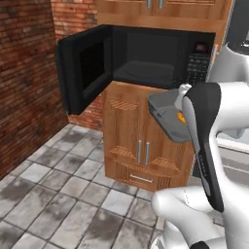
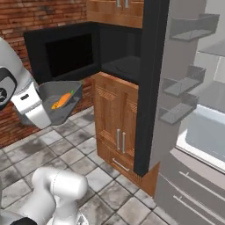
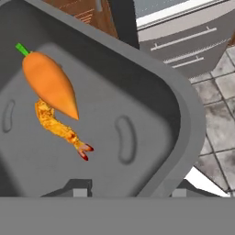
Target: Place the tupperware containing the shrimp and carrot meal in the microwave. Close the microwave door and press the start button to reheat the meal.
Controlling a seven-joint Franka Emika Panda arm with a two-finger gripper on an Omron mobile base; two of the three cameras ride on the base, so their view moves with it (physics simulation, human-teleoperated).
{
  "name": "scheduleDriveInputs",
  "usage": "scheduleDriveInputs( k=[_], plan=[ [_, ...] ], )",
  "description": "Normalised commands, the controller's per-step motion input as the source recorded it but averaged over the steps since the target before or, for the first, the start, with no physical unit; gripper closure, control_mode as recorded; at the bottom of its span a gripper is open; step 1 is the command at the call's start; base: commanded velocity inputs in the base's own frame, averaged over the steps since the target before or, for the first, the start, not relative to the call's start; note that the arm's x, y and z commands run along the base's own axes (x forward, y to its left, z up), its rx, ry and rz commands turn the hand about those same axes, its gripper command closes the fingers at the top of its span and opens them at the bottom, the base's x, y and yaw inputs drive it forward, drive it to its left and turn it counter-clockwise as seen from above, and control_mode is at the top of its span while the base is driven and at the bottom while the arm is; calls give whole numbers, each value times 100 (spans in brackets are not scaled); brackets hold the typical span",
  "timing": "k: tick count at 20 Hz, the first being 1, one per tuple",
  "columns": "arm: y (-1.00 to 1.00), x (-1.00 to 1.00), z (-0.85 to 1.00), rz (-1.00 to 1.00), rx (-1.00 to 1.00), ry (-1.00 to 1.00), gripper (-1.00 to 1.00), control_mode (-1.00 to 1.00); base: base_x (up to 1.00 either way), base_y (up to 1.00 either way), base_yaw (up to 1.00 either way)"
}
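Observation:
The grey tupperware (image 1: 164, 109) hangs in the air, tilted, in front of the wooden cabinet below the microwave (image 1: 146, 58). My gripper (image 3: 130, 189) is shut on its near wall, one finger inside the tub (image 3: 183, 105) and one outside. An orange carrot (image 3: 50, 85) with a green stub and a small shrimp (image 3: 59, 128) lie on its floor. The microwave door (image 1: 82, 68) stands swung wide open to the left, and the dark cavity is bare. The keypad panel (image 1: 197, 65) with its red display sits at the right. From the right base view the tupperware (image 2: 59, 94) is left of and below the microwave (image 2: 123, 57).
A wooden cabinet (image 1: 138, 141) with two handles and a drawer stands under the microwave. A brick wall (image 1: 24, 82) closes the left side. The open fridge door (image 2: 147, 88) with grey shelf bins (image 2: 182, 83) stands at the right. Grey tiled floor (image 1: 63, 194) lies below.

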Motion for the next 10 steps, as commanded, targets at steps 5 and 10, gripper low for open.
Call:
scheduleDriveInputs(
  k=[5, 10],
  plan=[
    [0, 0, 0, 0, 0, 0, 100, 100, 72, 53, 4],
    [0, 0, 0, 0, 0, 0, 100, 100, 50, 8, -5]
  ],
)
